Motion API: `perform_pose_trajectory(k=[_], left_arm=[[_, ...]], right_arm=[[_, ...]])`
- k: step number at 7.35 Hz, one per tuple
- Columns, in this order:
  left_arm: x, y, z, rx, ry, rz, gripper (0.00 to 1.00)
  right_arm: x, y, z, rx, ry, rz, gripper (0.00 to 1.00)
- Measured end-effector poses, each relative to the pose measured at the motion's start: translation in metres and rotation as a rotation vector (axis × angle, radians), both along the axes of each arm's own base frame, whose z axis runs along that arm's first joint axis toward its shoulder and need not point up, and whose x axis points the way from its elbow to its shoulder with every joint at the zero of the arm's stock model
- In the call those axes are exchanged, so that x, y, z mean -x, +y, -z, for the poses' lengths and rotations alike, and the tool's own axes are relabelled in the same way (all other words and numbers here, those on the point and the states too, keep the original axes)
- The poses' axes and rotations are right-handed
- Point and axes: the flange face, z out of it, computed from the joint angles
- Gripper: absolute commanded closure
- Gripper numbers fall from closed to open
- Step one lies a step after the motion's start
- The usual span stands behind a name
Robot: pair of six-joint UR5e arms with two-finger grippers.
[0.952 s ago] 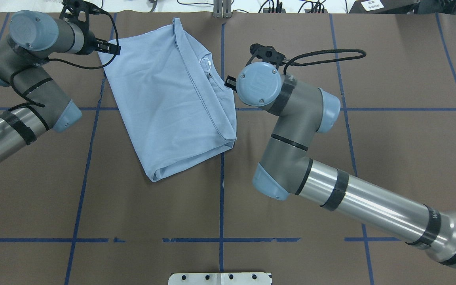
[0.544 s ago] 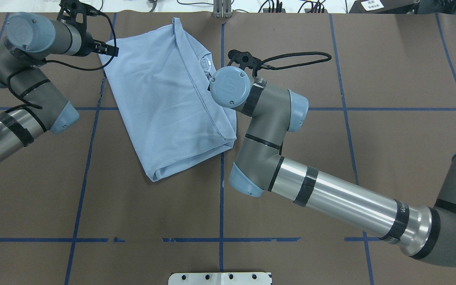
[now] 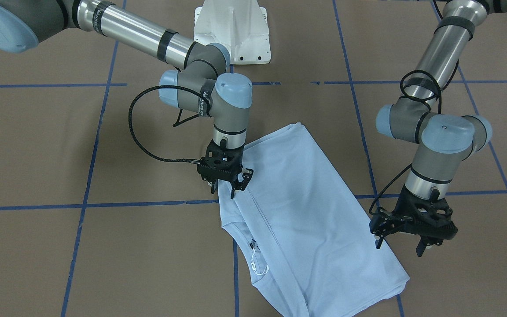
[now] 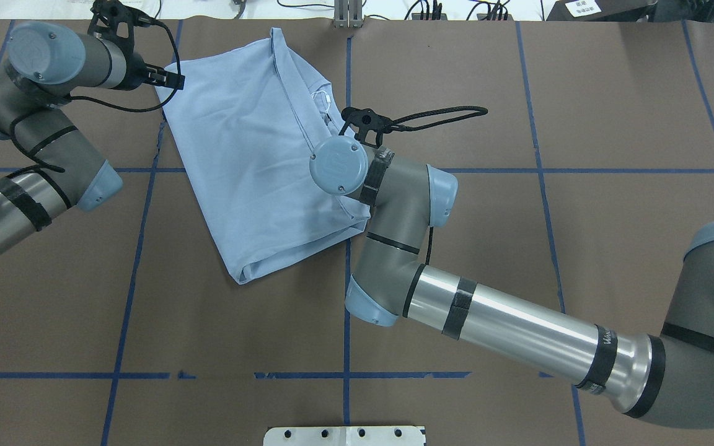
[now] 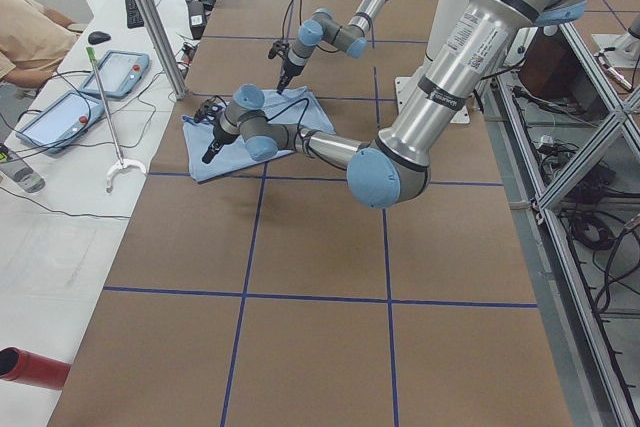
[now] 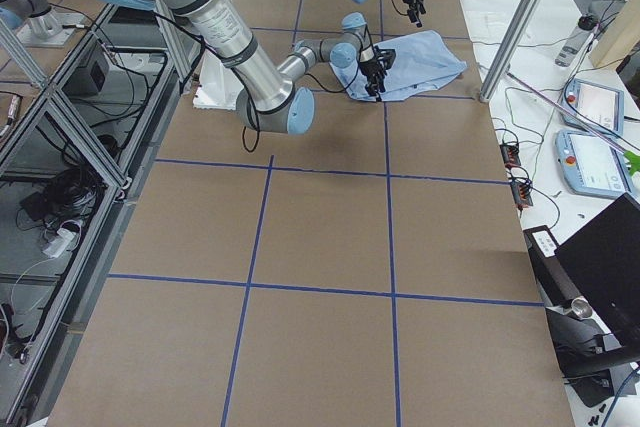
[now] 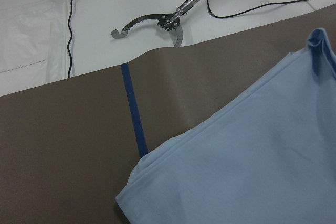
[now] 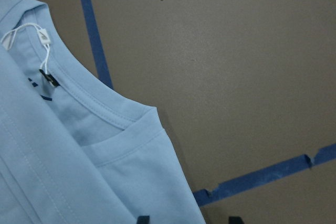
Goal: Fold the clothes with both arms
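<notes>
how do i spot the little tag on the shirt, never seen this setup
On the brown table with blue tape lines lies a light blue T-shirt. At its collar lies a white tag on a looped white string, the only white thing on the cloth.

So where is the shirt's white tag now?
In the front-facing view, the tag lies at the shirt collar, lower centre, below the right end effector.
</notes>
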Motion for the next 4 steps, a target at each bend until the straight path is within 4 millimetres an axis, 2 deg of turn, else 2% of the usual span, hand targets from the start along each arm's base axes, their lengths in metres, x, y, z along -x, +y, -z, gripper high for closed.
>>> perform_pose_trajectory(k=[1, 3, 4], left_arm=[[0.0003, 0.0005, -0.0011, 0.0, 0.0, 0.0, 0.0], [0.0011, 0.0016, -0.0037, -0.001, 0.002, 0.0, 0.0], [0.0012, 0.0018, -0.004, -0.002, 0.003, 0.001, 0.0]], right_arm=[[0.0024, 0.002, -0.0028, -0.005, 0.009, 0.002, 0.55], [0.0038, 0.0034, -0.0047, -0.009, 0.016, 0.003, 1.0], [0.0041, 0.0037, -0.0048, -0.009, 0.017, 0.004, 1.0]])
